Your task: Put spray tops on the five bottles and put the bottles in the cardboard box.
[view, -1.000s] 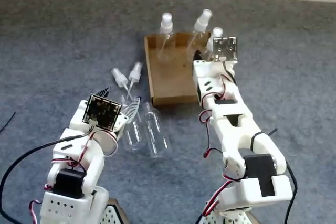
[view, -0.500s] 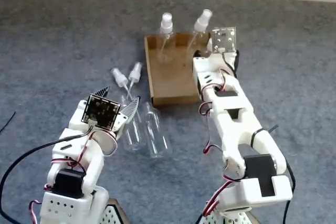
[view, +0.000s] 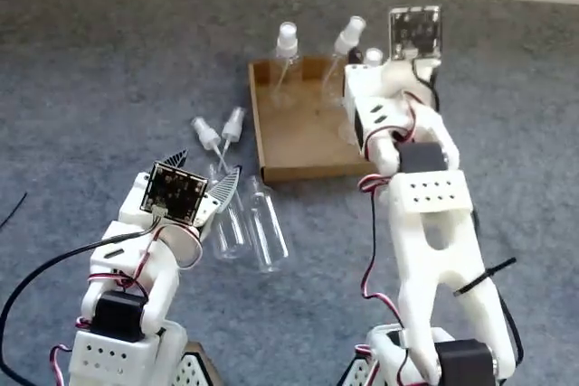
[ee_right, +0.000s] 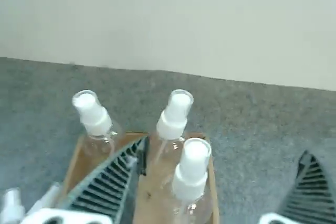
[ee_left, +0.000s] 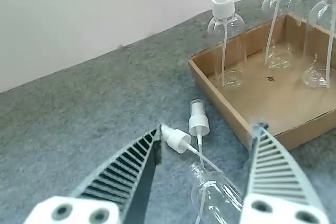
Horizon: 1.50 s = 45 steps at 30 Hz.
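The cardboard box (view: 294, 137) lies on the carpet at the far centre. Three clear bottles with white spray tops stand in it (view: 287, 59) (view: 347, 41) (view: 372, 58). My right gripper (ee_right: 223, 153) hangs open above them, and the nearest capped bottle (ee_right: 190, 174) sits between its spread fingers without touching. Two uncapped bottles (view: 228, 223) (view: 265, 223) lie on the carpet in front of the box. Two loose spray tops (view: 206, 133) (view: 233, 122) lie just beyond them. My left gripper (ee_left: 206, 137) is open and low over one lying bottle (ee_left: 215, 195), with the spray tops (ee_left: 198, 123) (ee_left: 176, 139) just ahead.
Grey carpet covers the whole surface, and a pale wall (ee_right: 168, 19) rises behind the box. The box's left wall (ee_left: 231, 114) stands between the loose tops and the standing bottles. The right arm (view: 407, 178) stretches along the box's right side.
The right arm has lifted its wrist up and back from the box's right edge, so the third capped bottle shows standing again. The left arm has not moved.
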Motion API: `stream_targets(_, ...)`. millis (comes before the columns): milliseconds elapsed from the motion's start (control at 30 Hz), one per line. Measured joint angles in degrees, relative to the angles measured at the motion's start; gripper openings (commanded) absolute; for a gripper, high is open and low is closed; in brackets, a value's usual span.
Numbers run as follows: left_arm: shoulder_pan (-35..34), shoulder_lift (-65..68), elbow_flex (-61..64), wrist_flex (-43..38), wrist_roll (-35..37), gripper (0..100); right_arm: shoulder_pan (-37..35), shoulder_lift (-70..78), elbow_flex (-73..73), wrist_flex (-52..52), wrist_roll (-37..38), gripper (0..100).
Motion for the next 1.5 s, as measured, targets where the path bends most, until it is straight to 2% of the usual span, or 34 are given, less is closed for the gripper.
stream_targets(100,-1.9,0.0,0.0,0.0,0.0,25,-3.7,-0.4,-6.9,11.9,0.0,35.1)
stream_targets(233,-10.2,1.4,-3.4,0.0,0.0,25,-13.6,2.5,-14.6,29.7,0.0,35.1)
stream_targets(333,-17.1,8.2,-9.1,0.4,0.0,25,-21.4,8.9,-17.7,40.3,-0.8,35.1)
stream_targets(433,-23.2,19.7,-16.7,2.7,0.0,25,-26.3,16.9,-18.9,45.7,-2.9,35.1)
stream_targets(600,-30.7,41.9,-32.0,9.1,0.0,25,-29.0,29.5,-19.2,47.0,-5.9,35.1)
stream_targets(733,-33.8,52.8,-38.5,10.5,-0.1,25,-30.1,32.4,-19.2,46.9,-6.8,35.1)
stream_targets(900,-34.2,56.6,-39.9,10.6,-3.1,25,-31.4,32.9,-19.2,46.9,-8.5,33.0)
stream_targets(1100,-34.2,58.6,-39.9,9.8,-3.5,25,-31.8,32.9,-16.8,44.3,-13.9,7.9)
stream_targets(1167,-34.2,59.5,-40.7,9.8,-3.5,25,-31.8,32.9,-14.8,42.5,-15.3,3.0)
stream_targets(1367,-34.3,63.1,-44.4,9.8,-3.5,25,-31.6,32.0,-11.6,40.5,-15.7,0.5)
stream_targets(1500,-34.3,67.0,-47.6,9.8,-3.5,25,-30.6,27.5,-10.6,47.6,-14.7,0.4)
